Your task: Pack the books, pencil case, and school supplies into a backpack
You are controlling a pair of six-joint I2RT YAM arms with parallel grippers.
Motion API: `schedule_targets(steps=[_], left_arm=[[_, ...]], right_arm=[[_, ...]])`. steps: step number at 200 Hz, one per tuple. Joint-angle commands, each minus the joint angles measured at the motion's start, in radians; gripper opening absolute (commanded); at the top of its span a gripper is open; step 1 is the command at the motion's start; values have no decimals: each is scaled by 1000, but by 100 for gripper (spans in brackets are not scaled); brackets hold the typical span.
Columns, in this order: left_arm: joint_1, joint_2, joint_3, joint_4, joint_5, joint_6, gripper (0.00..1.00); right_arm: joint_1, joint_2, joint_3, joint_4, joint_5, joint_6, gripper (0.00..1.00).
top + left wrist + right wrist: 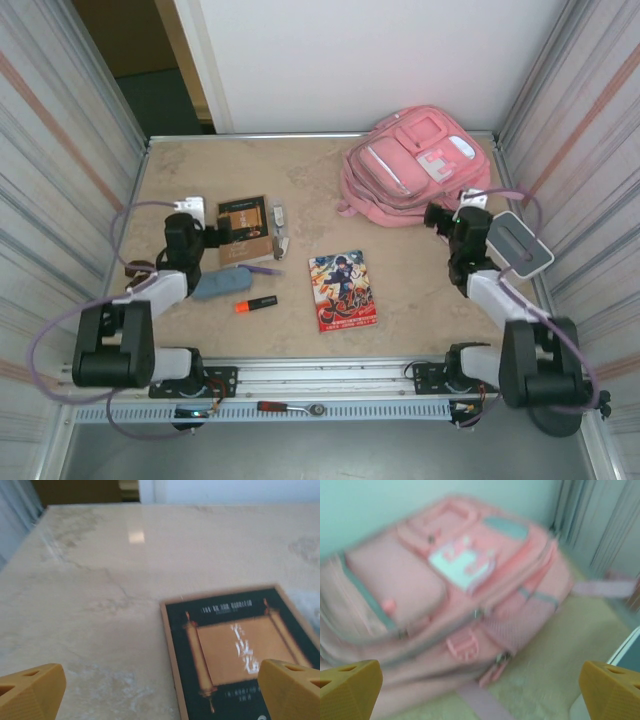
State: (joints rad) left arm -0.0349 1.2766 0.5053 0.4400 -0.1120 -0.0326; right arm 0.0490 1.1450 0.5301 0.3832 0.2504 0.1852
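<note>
The pink backpack (415, 165) lies at the far right of the table, zipped shut, and looms blurred in the right wrist view (445, 595). My right gripper (441, 216) stands open just in front of it, at its near edge (480, 692). The tan book (245, 228) with its dark cover lies flat at the left (240, 650). My left gripper (212, 236) hangs open at the book's left edge (160, 695), nothing between its fingers. The red comic (343, 290) lies mid-table. The blue-grey pencil case (220, 284), orange-and-black marker (256, 303), purple pen (263, 269) and small white piece (279, 214) sit around the tan book.
A grey-white rectangular box (521, 245) rests by the right arm near the right wall. Corrugated walls close in both sides. A ratchet wrench lies on the front rail. Purple cables loop beside both arms.
</note>
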Motion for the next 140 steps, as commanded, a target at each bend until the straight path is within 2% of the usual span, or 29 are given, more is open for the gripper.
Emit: schedule_targets(steps=[1,21,41,67,92,122,140], left_arm=[[-4,-98,101,-306,-112,-232,99],[-9,-117,144,-376,40,-336,99],[-62,-104,197,-430,144,-383,99],[-209,-74,293,-559,117,-359,99],[-331,-25,348,-616,109,-338,99],[-421,51,387,-632,101,-335,99],[-464,97,409,-633,98,-334,99]], right_arm=[[-21,-42,105,-305,33,173,99],[-10,98,264,-457,-80,220,99],[5,309,511,-679,-61,230,98],[-57,495,716,-815,-103,239,95],[-135,620,838,-867,-197,259,85],[-186,764,950,-870,-367,294,71],[-190,840,1010,-868,-415,299,66]])
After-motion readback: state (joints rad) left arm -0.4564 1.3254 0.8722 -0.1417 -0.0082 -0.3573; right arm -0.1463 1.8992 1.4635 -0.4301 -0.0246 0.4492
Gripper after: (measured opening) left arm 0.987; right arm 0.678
